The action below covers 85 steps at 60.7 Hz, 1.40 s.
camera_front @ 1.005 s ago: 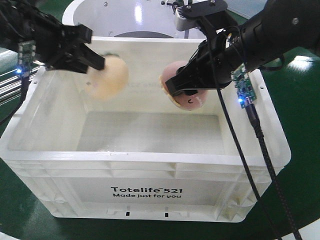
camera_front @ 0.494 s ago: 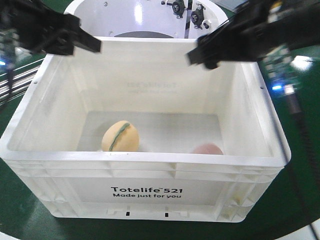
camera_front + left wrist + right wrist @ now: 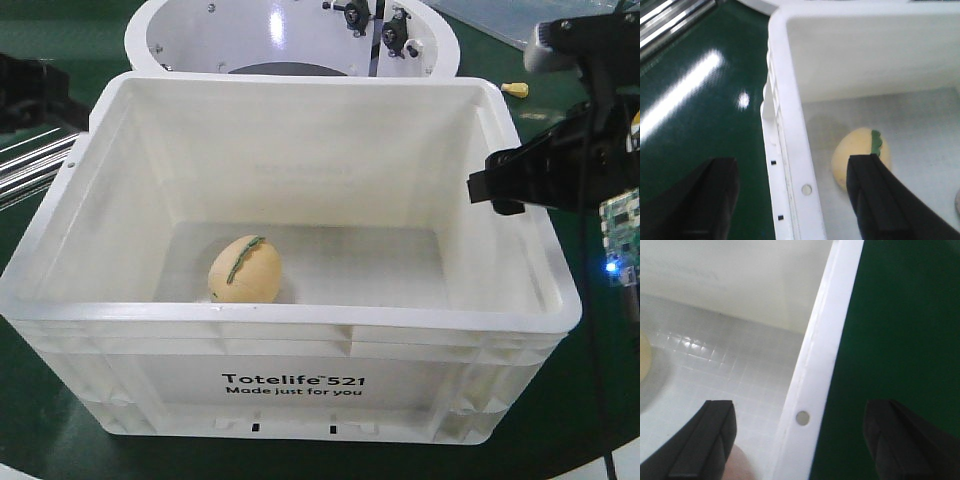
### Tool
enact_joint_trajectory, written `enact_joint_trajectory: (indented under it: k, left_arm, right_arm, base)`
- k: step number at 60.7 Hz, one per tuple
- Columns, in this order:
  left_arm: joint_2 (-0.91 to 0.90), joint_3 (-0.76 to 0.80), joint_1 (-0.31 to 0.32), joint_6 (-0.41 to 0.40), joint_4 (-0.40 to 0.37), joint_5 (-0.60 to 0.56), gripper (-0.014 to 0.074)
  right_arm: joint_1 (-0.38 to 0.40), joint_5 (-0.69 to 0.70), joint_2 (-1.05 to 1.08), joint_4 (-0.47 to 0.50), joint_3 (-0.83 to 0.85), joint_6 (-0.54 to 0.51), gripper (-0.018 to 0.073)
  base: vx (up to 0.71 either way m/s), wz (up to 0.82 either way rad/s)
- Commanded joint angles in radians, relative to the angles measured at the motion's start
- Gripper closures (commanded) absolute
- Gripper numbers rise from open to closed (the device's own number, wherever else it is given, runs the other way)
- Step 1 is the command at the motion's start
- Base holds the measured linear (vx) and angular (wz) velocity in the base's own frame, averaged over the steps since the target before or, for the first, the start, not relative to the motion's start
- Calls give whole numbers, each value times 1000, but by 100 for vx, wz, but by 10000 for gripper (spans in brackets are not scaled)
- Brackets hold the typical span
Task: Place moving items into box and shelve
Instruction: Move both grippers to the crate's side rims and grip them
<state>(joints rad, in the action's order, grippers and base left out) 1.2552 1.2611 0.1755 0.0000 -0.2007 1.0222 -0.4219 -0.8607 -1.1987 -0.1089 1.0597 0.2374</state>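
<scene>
Mango-shaped item point(image 3: 246, 270), pale yellow-orange with a dark green strip point(image 3: 243, 258) across its top, rests on the floor of the white crate point(image 3: 450, 370), in the front-left part and near the front wall, apart from both grippers. The crate, printed "Totelife 521 Made just for you" on its front face, stands on a dark green surface point(image 3: 600, 420). Left gripper point(image 3: 792, 170): jaws spread wide with nothing between them but the crate's left wall, which they straddle from above. One finger point(image 3: 695, 200) is over the green surface outside; the other finger point(image 3: 880, 200) is over the interior and overlaps the edge of the item in the wrist view. Right gripper point(image 3: 800, 412): jaws likewise wide apart, straddling the right wall, with one finger point(image 3: 700, 445) above the crate floor and one point(image 3: 910, 445) above the green surface. In the front view the right arm's black body sits just beside the right rim and carries a green circuit board point(image 3: 620, 215). A blurred pinkish shape point(image 3: 740, 460) shows inside the crate at the bottom of the right wrist view; what it is cannot be told. Behind the crate stands a round white drum point(image 3: 200, 35), and a small yellow object point(image 3: 515, 90) lies beyond the right rear corner.
</scene>
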Motion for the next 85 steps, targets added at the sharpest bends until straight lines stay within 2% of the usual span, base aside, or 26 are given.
enact_joint_trajectory:
  k: [1, 6, 12, 25, 38, 43, 47, 51, 62, 85]
  left_arm:
    - [-25, -48, 6, -8, -63, -100, 41]
    - [-25, -114, 6, -6, -103, -144, 41]
    - [-24, -157, 6, -6, -111, -153, 41]
    - [-24, -169, 6, -6, -111, -166, 99]
    - [-24, -169, 6, -6, -129, -157, 325]
    - [-24, -169, 6, 0, -143, -152, 444]
    - [-24, -169, 6, 36, -170, -148, 539]
    - [-24, -169, 6, 64, -200, -147, 606]
    - [-26, -167, 6, 125, -288, -163, 604]
    - [-26, -66, 6, 141, -303, -109, 604]
  right_arm:
    - [6, 101, 26, -11, -1, 40, -17]
    - [6, 111, 18, -14, -1, 47, -17]
    - [6, 114, -12, 4, -1, 61, 0]
    - [6, 108, -62, 36, -1, 102, 109]
    - [6, 69, -61, 40, -1, 107, 374]
    - [6, 63, -61, 40, -1, 107, 492]
    - [6, 63, -61, 41, 1, 107, 577]
    - [6, 69, -60, 41, 2, 107, 572]
    - [6, 84, -50, 41, 2, 107, 568]
    - [6, 115, 21, 36, 2, 107, 565]
  base:
    - [0, 0]
    - [0, 0]
    - [0, 0]
    - [0, 0]
    - [0, 0]
    - [0, 0]
    - [0, 0]
    - [0, 0]
    - [0, 0]
    - [0, 0]
